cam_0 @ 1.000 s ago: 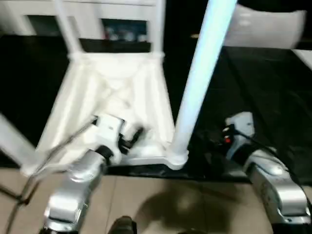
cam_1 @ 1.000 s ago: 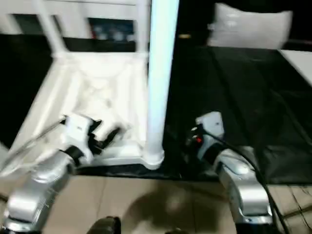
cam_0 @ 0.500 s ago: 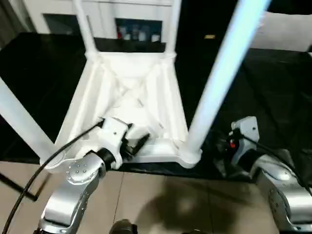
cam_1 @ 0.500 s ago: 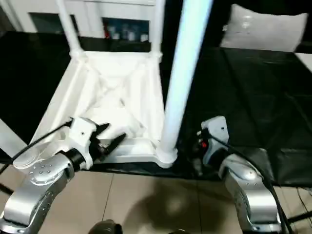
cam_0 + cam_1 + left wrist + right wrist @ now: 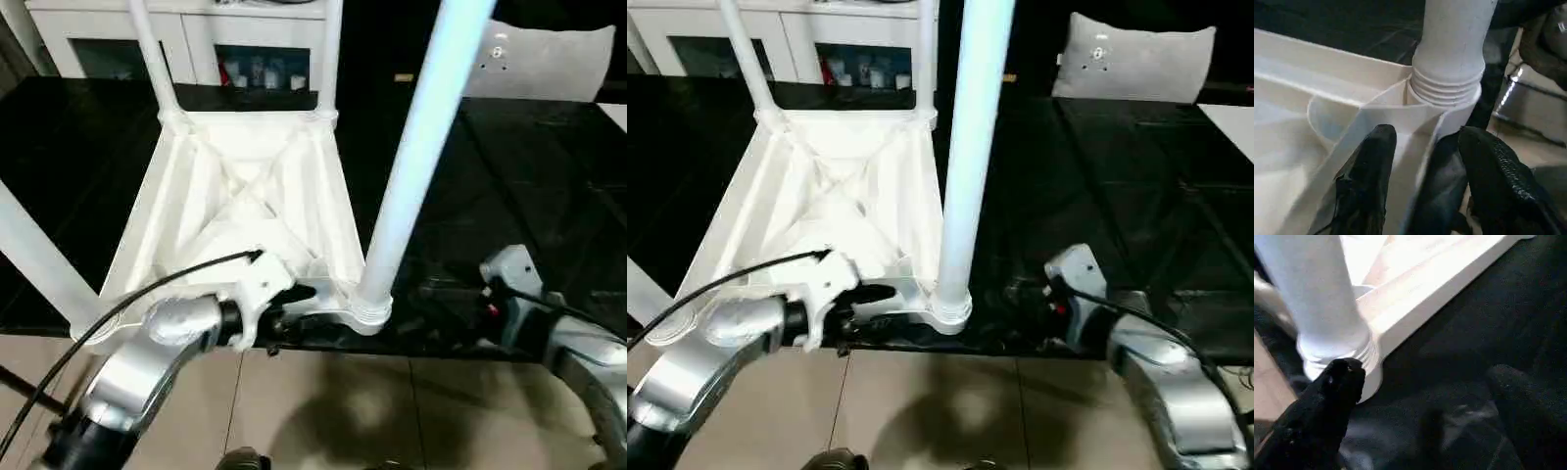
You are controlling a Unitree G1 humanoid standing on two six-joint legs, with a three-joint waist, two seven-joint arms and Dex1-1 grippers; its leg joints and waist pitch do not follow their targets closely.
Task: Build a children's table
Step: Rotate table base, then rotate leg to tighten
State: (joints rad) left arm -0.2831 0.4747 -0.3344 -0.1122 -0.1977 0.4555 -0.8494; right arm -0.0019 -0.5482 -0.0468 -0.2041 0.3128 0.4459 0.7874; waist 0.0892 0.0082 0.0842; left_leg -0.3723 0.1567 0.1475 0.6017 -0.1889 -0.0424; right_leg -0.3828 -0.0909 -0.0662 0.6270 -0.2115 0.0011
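Children's table: a small white plastic piece, laid upside down on the black tabletop, its ribbed underside turned up, with diagonal ribs crossing at the middle.
Position: left of centre, with its near edge along the near edge of the tabletop, above the tiled floor.
Legs: four round white legs are seen rising from the corner sockets; the near right leg is the closest and looks the thickest, and a threaded collar is seen where it enters its socket.
Left pincer: held open at the table's near right corner, one finger inside the rim and the other outside it; nothing is clamped.
Right pincer: spread wide over the tabletop just right of that corner, holding nothing.
Background: a white cabinet is seen at the far side and a white cushion at the far right.
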